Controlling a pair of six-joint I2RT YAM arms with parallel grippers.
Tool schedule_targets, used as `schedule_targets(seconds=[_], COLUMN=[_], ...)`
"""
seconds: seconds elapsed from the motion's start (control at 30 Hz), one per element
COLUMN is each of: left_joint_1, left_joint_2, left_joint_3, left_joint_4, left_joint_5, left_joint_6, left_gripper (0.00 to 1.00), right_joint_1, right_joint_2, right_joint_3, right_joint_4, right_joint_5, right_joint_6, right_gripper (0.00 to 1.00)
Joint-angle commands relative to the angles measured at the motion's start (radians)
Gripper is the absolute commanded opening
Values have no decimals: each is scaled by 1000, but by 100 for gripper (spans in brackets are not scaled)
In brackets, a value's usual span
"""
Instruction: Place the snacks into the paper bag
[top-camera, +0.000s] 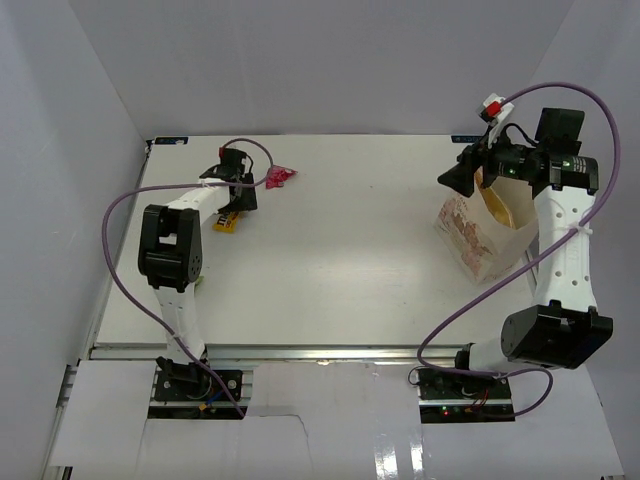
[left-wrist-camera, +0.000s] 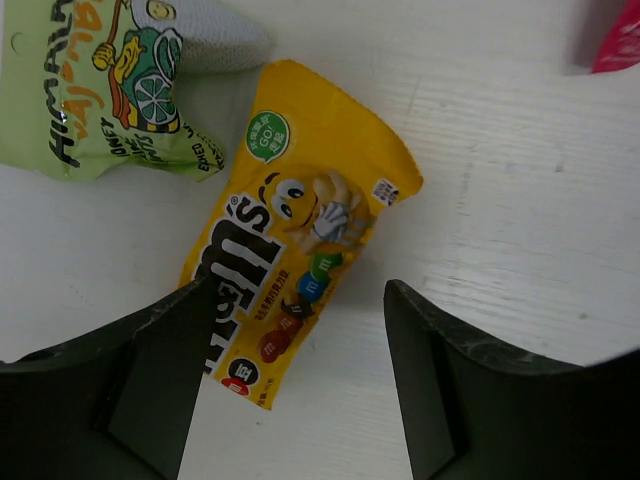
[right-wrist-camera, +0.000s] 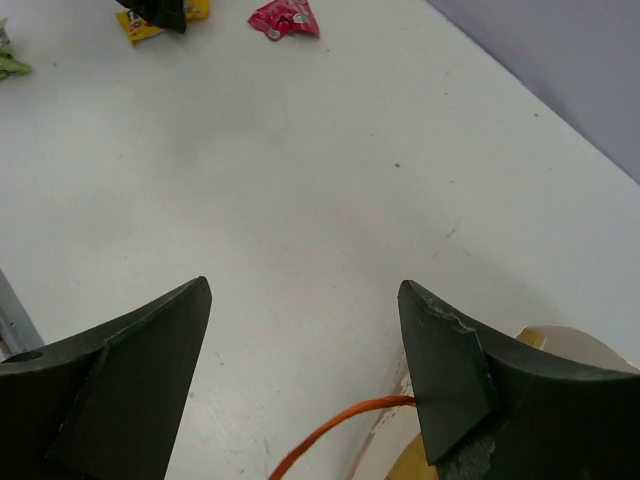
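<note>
So, left gripper (left-wrist-camera: 295, 295) hung right over the yellow candy pack (left-wrist-camera: 300, 230) w/ jaws wide, nothing held. Pack lay flat on the table (top-camera: 350, 260), far-left side, light green packet (left-wrist-camera: 100, 100) just beside it, pink wrapper (top-camera: 281, 177) nearby. Paper bag (top-camera: 490, 225) stood on the right, well apart. Right gripper (right-wrist-camera: 305, 290) hovered by its mouth, also wide and empty, orange cord handle (right-wrist-camera: 340, 430) just under the fingers.

Risks imo: pack sat slanted btw the fingers, so closing could pinch only a corner & the slick foil slides out. Might drag the green one too. Right arm could block the drop or snag the cord & tip the bag.
</note>
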Motion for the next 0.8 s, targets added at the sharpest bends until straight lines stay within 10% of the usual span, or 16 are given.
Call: schedule_targets(seconds=[0.0,0.17,0.47,0.77], left_joint_1=[0,0,0,0], left_joint_2=[13,67,1,-284], left_joint_3=[47,51,41,-143], left_joint_4=[-54,-55,-57,47], left_joint_5=[-72,-110,-29,558], left_joint_6=[68,114,66,-179], left_gripper=[78,74,22,12], right_joint_1=[23,90,273,574], right_joint_2=[-2,-8,-32,11], right_joint_3=[-9,-38,-125,-260], right_joint_4=[52,55,91,264], right_joint_5=[-84,-100,-112,11], right_joint_6=[42,43,57,216], right_gripper=[82,82,82,80])
